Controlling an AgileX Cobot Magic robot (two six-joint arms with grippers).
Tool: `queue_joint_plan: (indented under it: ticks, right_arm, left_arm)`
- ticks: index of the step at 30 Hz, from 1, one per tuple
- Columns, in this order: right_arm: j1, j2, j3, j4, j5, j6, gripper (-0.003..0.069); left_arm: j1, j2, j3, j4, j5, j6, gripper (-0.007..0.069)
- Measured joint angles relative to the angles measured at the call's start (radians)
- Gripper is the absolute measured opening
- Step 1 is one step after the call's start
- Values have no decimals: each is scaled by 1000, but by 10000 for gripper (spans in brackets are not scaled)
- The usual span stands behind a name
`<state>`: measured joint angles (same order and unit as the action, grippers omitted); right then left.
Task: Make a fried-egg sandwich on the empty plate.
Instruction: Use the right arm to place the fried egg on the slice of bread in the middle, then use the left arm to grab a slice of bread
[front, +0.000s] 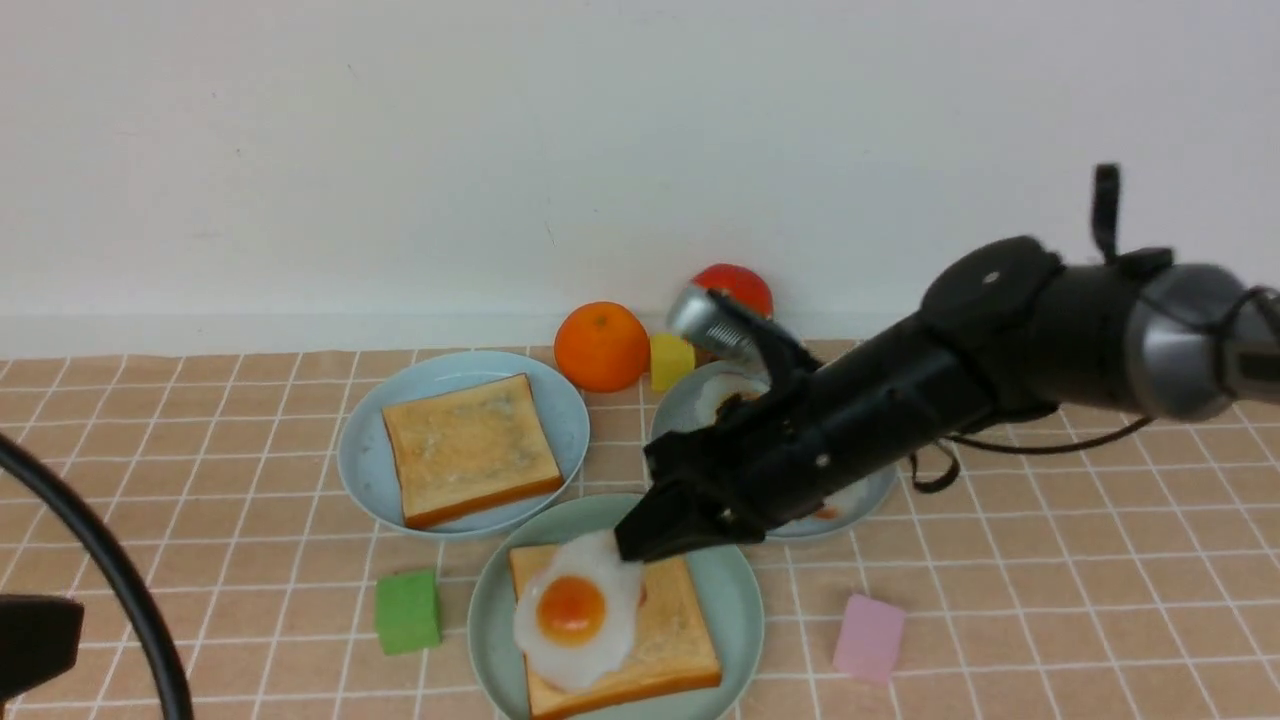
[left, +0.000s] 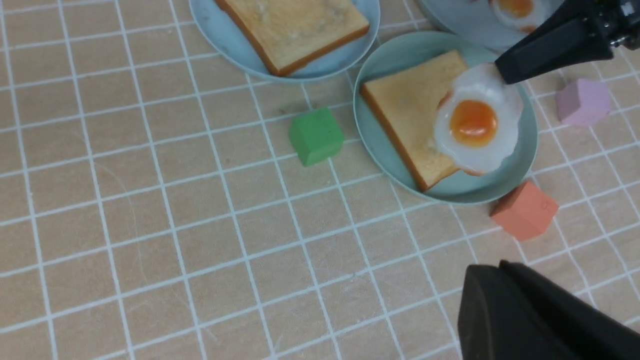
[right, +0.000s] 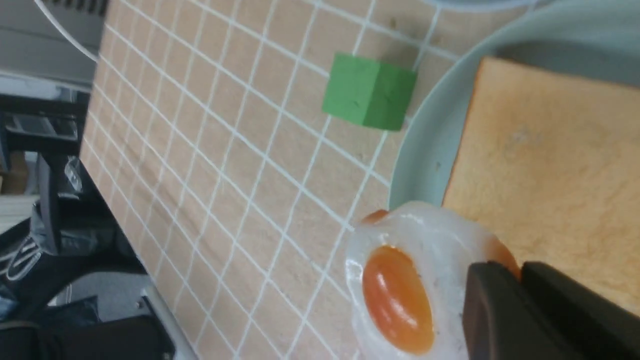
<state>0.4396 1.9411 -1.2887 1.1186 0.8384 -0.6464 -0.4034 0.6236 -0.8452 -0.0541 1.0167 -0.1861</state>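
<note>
The right fingers, matte black and wedge-shaped, are pinching shut on the rim of the glossy white egg. Its orange yolk is bulging smoothly and its wavy edge is overhanging the left side of a square, golden toast with a darker crust. That toast is lying flat on the round mint-green plate. Whether the egg is resting on the slice or hanging just above it, I cannot tell.

A second toast is sitting on the sky-blue plate, whose rim is almost meeting the mint-green one. The left fingers, pressed together and holding nothing, are hovering over the tan, white-gridded cloth of the worktop.

A matte green block is standing near the mint-green plate's left rim. A pink block is sitting further off on its right, and a salmon block just beside its near rim. The widest open cloth is stretching to the left of the plates.
</note>
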Motion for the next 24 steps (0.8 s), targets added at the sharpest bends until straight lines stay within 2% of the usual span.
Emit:
queue_joint_plan:
  ticks: [9,14,16,17,19,24]
  right_arm:
    - [1,54,0,0,-150,-20,54]
    - [1,56,0,-1,-169,-24,126]
    - [1,56,0,-7,-169,-25,169]
    - [1,55,0,-17,-171,-26,241]
    - [1,44,0,-46,-171,-28,338]
    - [1,-37,0,-180,-156,-28,518]
  left_arm:
    - [0,0,0,-4,10,-1,26]
    - [0,0,0,-11,26,-1,31]
    - [0,0,0,-11,30,-3,34]
    - [0,0,0,-11,31,-3,36]
    - [0,0,0,-11,31,-3,38]
    - [0,0,11,-8,-4,-3,40]
